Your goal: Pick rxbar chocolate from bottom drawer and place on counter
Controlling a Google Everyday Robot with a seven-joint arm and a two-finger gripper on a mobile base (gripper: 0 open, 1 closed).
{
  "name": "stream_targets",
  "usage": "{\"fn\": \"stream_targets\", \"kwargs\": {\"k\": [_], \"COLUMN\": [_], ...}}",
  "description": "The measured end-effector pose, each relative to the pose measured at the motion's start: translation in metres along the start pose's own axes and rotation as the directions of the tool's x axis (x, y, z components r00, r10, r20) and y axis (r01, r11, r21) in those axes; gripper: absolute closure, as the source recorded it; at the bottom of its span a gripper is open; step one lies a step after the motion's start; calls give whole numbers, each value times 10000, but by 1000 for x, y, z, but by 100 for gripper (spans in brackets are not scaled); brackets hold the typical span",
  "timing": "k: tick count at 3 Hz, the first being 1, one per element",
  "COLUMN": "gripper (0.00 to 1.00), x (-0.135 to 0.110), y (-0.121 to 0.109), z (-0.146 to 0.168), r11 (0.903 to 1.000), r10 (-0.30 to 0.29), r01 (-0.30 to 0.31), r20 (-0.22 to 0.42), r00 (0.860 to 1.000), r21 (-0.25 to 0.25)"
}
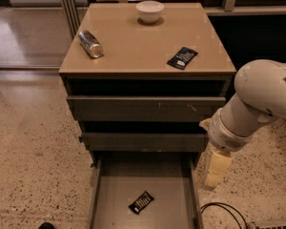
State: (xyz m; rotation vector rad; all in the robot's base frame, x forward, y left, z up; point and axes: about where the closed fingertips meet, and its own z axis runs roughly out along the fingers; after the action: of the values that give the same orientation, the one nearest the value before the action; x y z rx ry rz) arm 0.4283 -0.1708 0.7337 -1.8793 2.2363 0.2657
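The bottom drawer [174, 194] stands open, with the rxbar chocolate [141, 202] lying flat on its floor. The tool [213, 178] hangs just right of the drawer, apart from the bar. On the tabletop [133, 46] are a white bowl [149, 11], a tipped can [90, 44] and another black bar [182, 57].

Surfaces noted: table [133, 46] smooth tan, faint sheen; can [90, 44] shiny metal; bowl [149, 11] glossy white; bottom drawer [117, 187] matt grey inside; rxbar chocolate [141, 202] black wrapper; tool [215, 171], hanging right of bottom drawer, smooth cream plastic.
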Motion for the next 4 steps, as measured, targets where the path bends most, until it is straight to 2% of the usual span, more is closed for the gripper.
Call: {"fn": "stream_targets", "kwargs": {"k": [1, 2, 3, 4], "gripper": [0, 0, 0, 0], "x": [-8, -8, -6, -5], "y": [-1, 0, 9, 16], "z": [39, 39, 75, 118], "r11": [9990, 9990, 9945, 9862], "r10": [-341, -342, -464, -724], "r01": [338, 338, 448, 691], "r20": [-100, -100, -146, -169], "r00": [9994, 9994, 9988, 9972], "r21": [-303, -306, -942, -1502]}}
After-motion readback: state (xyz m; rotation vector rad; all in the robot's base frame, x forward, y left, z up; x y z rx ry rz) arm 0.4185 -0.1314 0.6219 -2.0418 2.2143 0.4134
